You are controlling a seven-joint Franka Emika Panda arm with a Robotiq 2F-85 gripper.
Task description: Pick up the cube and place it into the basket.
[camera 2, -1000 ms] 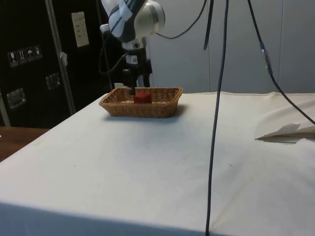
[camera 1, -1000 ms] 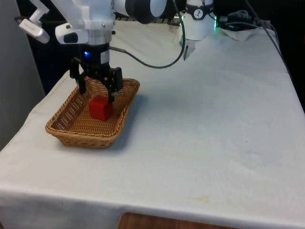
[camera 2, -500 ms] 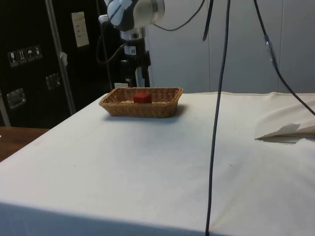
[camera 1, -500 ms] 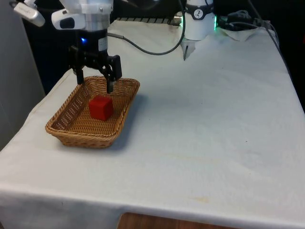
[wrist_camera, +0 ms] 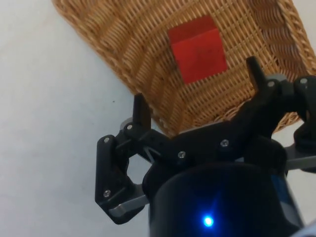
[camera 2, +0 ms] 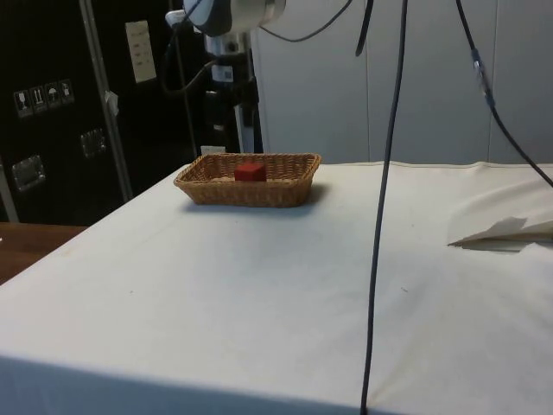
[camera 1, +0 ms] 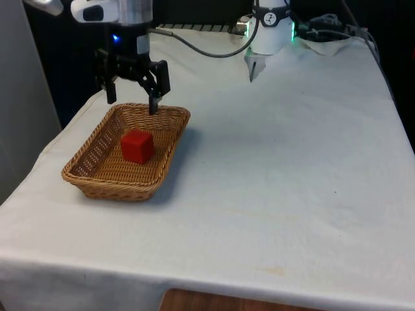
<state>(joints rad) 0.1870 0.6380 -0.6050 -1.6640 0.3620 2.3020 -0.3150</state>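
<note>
The white-clothed table (camera 1: 272, 168) carries a wicker basket (camera 1: 97, 178) near the front view's left edge, a shallow woven tray with sloping walls. Above its far rim hangs the gripper (camera 1: 133, 103), jaws spread wide with nothing between them, clear of the weave. The red cube (camera 1: 137, 146) sits flat on the basket floor, roughly midway, touching neither wall. From here it looks small, rigid and light, with flat matte faces that should not slip; any pinch would go best across two opposite sides, square-on. The placing looks done to me
</note>
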